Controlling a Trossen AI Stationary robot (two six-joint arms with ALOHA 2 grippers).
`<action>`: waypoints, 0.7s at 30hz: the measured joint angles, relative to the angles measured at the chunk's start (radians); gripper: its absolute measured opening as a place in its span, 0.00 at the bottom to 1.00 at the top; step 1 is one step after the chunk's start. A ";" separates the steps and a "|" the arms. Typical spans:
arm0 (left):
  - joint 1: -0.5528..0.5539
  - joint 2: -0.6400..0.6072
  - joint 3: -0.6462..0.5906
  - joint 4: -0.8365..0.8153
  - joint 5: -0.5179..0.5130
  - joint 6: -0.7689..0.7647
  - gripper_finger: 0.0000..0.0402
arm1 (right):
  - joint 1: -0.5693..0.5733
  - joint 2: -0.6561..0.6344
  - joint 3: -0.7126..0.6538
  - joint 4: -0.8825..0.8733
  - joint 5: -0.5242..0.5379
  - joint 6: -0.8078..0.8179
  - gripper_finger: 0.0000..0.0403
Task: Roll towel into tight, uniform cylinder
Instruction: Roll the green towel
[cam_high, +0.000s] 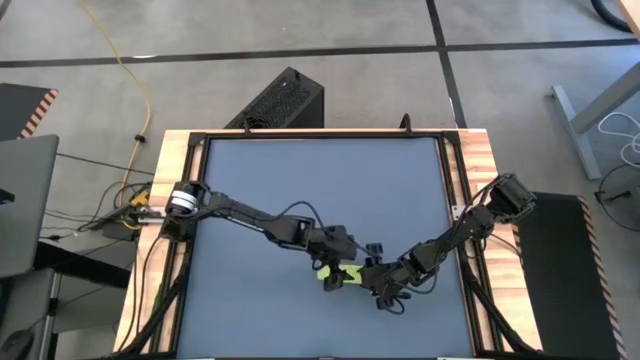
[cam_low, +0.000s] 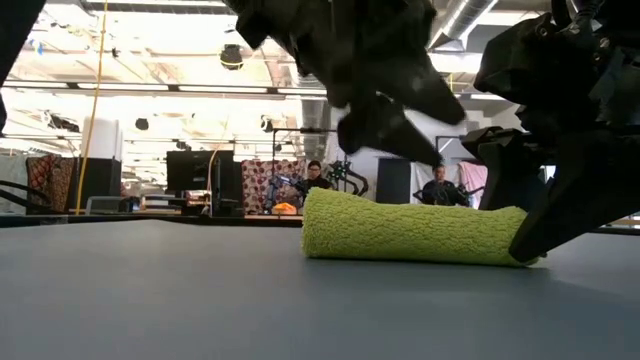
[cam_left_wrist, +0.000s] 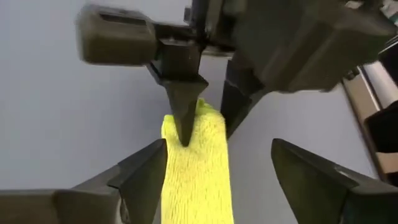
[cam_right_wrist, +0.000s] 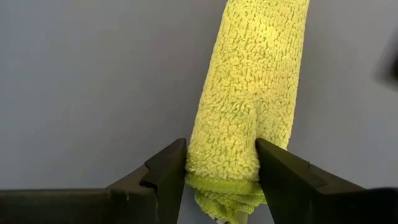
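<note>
The towel (cam_low: 415, 233) lies rolled into a lime cylinder on the dark blue-grey mat (cam_high: 260, 180), its long axis flat on the surface and running from the left gripper (cam_high: 345, 258) toward the right gripper (cam_high: 385, 285). The roll looks even in thickness along its length in the low view; the end at the right gripper shows layered cloth edges (best seen in the right wrist view).

Right gripper: its two fingers (cam_right_wrist: 165, 171) press against both sides of one end of the roll, clamped on it. The cylinder extends straight away from this gripper.

Left gripper: its fingers (cam_left_wrist: 140, 174) stand part open in the air above the roll, clear of it. It is not gripping.

The two grippers stand close together, nearly meeting over the roll. Bare mat stretches around both grippers, widest on the far side; the wooden table edge (cam_high: 170, 150) is well apart.
</note>
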 joint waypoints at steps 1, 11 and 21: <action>-0.001 0.007 0.000 0.010 -0.011 -0.001 0.70 | 0.000 0.000 0.000 0.001 0.000 0.000 0.53; 0.000 0.099 0.056 -0.063 -0.052 0.001 0.71 | -0.005 -0.001 0.000 -0.002 -0.002 0.009 0.53; -0.007 0.137 0.059 -0.105 -0.066 -0.011 0.71 | -0.006 -0.001 0.000 0.000 -0.002 0.019 0.53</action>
